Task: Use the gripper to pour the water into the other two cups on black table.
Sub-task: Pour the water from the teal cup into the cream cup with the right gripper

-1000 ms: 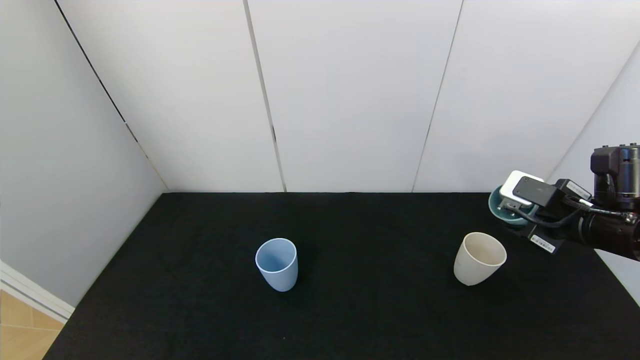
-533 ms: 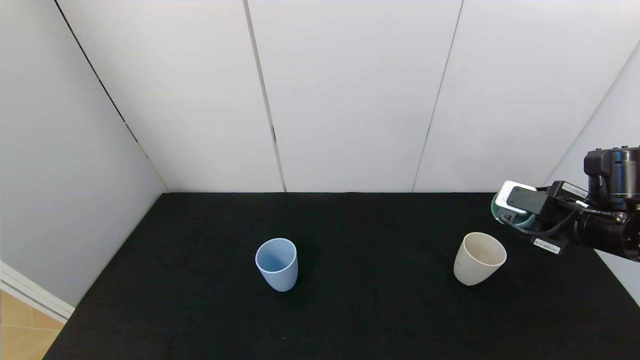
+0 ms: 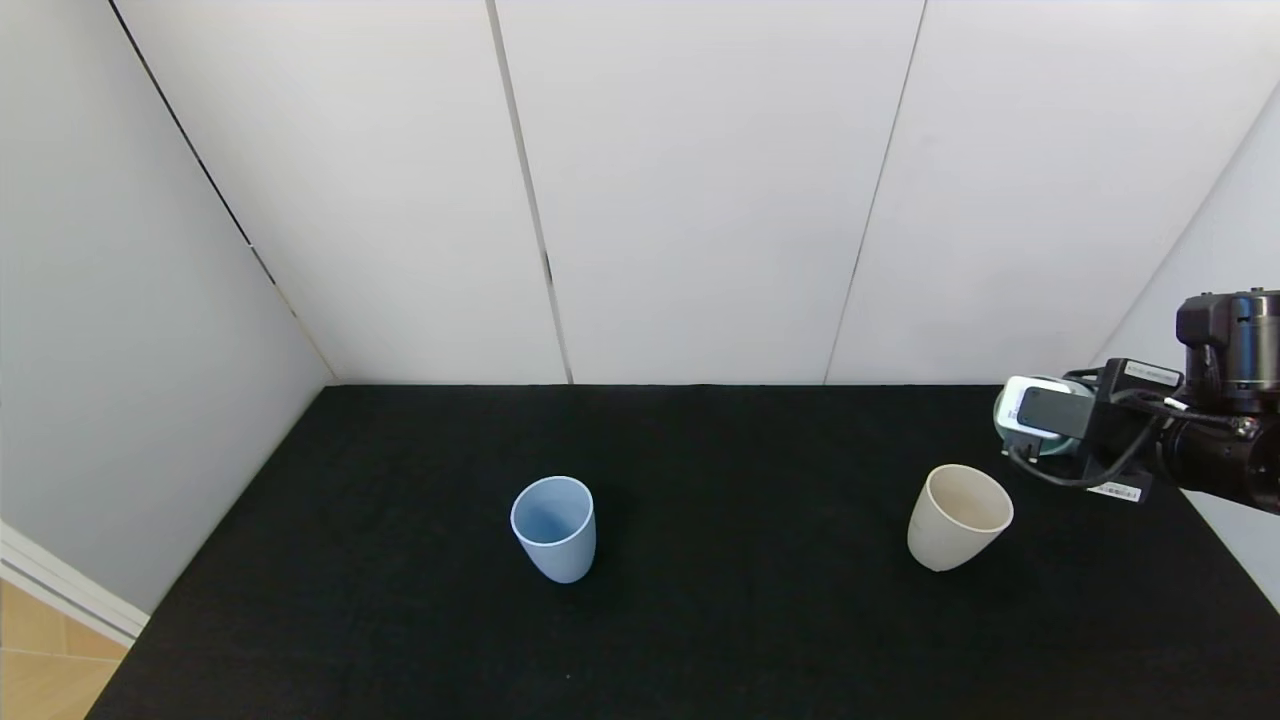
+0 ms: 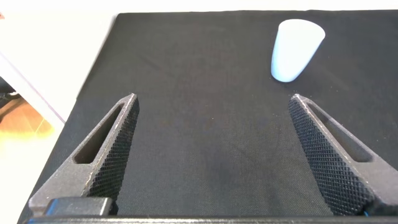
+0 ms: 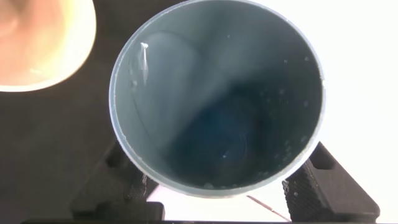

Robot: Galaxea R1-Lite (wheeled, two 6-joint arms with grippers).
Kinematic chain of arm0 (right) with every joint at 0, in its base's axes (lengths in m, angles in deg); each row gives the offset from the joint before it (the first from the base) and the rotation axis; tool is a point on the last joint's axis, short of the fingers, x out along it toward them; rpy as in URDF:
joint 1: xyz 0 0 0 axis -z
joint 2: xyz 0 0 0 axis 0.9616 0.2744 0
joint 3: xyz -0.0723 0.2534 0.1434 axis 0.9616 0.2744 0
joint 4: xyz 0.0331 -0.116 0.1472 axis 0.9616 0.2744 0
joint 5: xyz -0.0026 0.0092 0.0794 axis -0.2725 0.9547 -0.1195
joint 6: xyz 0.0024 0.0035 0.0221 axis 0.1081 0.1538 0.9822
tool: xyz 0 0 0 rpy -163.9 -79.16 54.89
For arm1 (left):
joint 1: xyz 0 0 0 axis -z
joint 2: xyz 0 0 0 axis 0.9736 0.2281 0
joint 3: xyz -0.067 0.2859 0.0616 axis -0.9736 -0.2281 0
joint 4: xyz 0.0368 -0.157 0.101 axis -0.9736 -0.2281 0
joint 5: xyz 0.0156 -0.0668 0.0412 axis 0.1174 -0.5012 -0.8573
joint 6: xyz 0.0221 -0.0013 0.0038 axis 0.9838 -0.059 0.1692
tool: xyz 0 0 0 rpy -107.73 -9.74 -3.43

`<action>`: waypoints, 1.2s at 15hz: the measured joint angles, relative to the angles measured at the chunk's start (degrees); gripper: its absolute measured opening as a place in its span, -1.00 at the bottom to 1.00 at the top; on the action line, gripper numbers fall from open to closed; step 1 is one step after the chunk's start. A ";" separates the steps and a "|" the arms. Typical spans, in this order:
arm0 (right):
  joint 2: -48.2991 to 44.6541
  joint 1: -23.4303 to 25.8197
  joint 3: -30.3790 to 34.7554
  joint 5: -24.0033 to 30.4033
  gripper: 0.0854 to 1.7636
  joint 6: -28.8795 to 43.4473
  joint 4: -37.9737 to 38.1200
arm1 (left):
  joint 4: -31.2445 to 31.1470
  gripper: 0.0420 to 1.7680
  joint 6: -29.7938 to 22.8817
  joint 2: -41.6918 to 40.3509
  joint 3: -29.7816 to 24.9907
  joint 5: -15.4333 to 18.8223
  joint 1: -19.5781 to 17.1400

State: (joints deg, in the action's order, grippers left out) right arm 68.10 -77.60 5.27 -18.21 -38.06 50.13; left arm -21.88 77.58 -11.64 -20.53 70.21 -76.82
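My right gripper [image 3: 1032,428] is at the table's far right, shut on a teal-green tumbler [image 5: 217,93] whose body is mostly hidden behind the white camera box in the head view. In the right wrist view I look into its mouth; droplets cling to the wall and a faint glint of water [image 5: 231,148] lies at the bottom. The cream-white cup [image 3: 958,517] stands upright just in front and left of that gripper, and its rim shows in the right wrist view [image 5: 43,43]. The pale blue cup [image 3: 554,527] stands upright mid-table. My left gripper [image 4: 211,143] is open and empty, well above the black table [image 3: 750,620].
White wall panels [image 3: 700,200] close the table at the back and both sides. The pale blue cup [image 4: 297,46] also shows beyond the left fingers. Wooden floor [image 3: 40,660] shows past the table's left edge.
My right gripper has turned its wrist and drawn back a little to the right with the teal-green tumbler, so the tumbler's mouth no longer faces the head camera. Both standing cups are unmoved.
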 joint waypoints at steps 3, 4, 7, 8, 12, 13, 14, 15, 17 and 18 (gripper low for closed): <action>0.52 0.24 -0.46 0.02 0.33 -3.01 -0.04 | 0.00 0.94 0.02 0.00 0.00 -0.02 0.00; 0.66 0.28 -0.63 0.00 0.33 -4.35 -0.06 | 0.00 0.94 0.00 0.00 0.00 0.00 0.00; 0.83 0.39 -1.10 0.02 0.33 -7.64 -0.09 | 0.00 0.94 0.00 0.00 0.00 0.00 0.00; 0.89 0.39 -1.18 -0.04 0.33 -8.96 -0.06 | 0.00 0.94 0.00 0.00 0.00 0.00 0.00; 0.94 0.77 -1.57 -1.30 0.33 -12.48 -0.12 | 0.00 0.94 0.00 0.00 0.00 0.02 0.00; 0.94 0.77 -1.62 -1.30 0.33 -12.52 -0.12 | 0.00 0.94 0.00 0.00 0.00 0.02 0.00; 0.94 0.74 -1.66 -1.33 0.33 -12.54 -0.15 | 0.00 0.94 0.00 0.00 0.00 0.00 0.00; 0.94 0.69 -1.68 -1.33 0.32 -12.54 -0.15 | 0.00 0.94 0.00 0.00 0.00 0.00 0.00; 1.18 0.66 -1.71 -1.30 0.32 -12.54 -0.12 | 0.00 0.94 0.00 0.00 0.00 0.00 0.00; 1.08 0.55 -1.68 -1.28 0.32 -12.50 -0.26 | 0.00 0.94 0.02 0.00 0.00 -0.02 0.00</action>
State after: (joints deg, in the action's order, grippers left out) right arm 69.18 -77.05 3.59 -19.49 -50.55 49.87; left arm -21.88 77.60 -11.64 -20.53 70.19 -76.82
